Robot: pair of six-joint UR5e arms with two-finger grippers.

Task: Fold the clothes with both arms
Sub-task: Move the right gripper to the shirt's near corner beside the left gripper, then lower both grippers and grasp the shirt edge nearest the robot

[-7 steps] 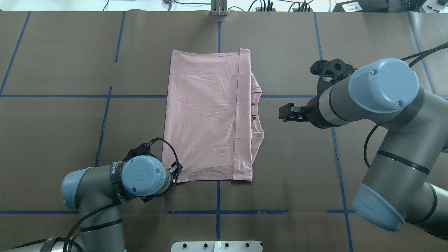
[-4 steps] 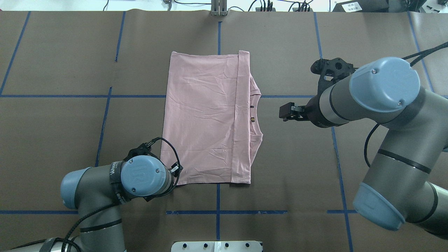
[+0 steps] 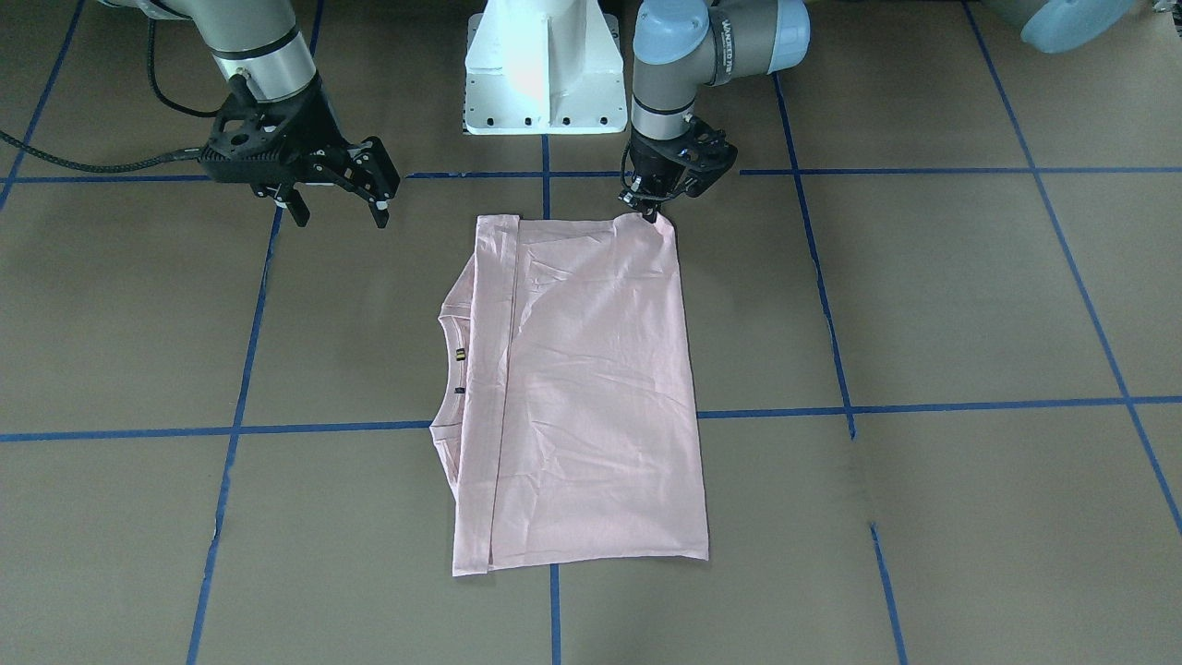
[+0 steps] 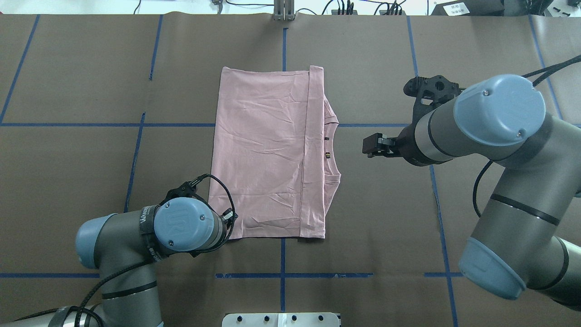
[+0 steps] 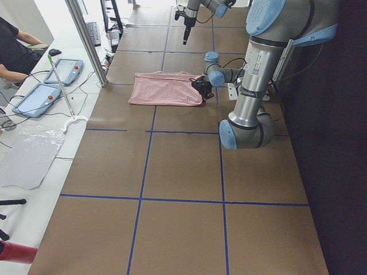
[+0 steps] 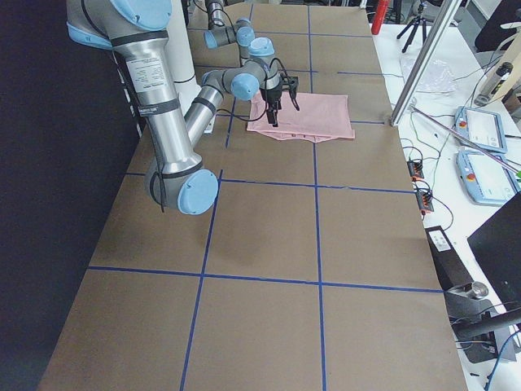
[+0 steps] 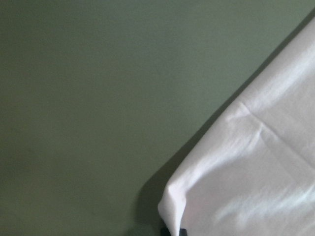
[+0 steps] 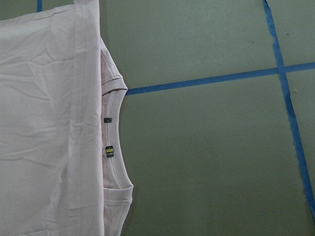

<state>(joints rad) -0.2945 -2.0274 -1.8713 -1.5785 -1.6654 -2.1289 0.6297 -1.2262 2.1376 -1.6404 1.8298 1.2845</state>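
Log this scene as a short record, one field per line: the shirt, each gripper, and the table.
t-shirt: pale pink, folded to a rectangle, flat, collar showing on the right arm's side
left gripper: shut on the shirt's near corner
right gripper: open, raised beside the collar, clear of the cloth
table: brown cover, blue tape lines

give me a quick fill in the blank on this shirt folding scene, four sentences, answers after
1. The left gripper is closed on one ___ of the pink T-shirt.
2. The right gripper hangs clear of the cloth with its jaws ___.
3. The shirt's collar lies on the side nearest the ___ gripper.
4. The tape lines on the brown table are ___ in colour.

Missing words: corner; open; right; blue
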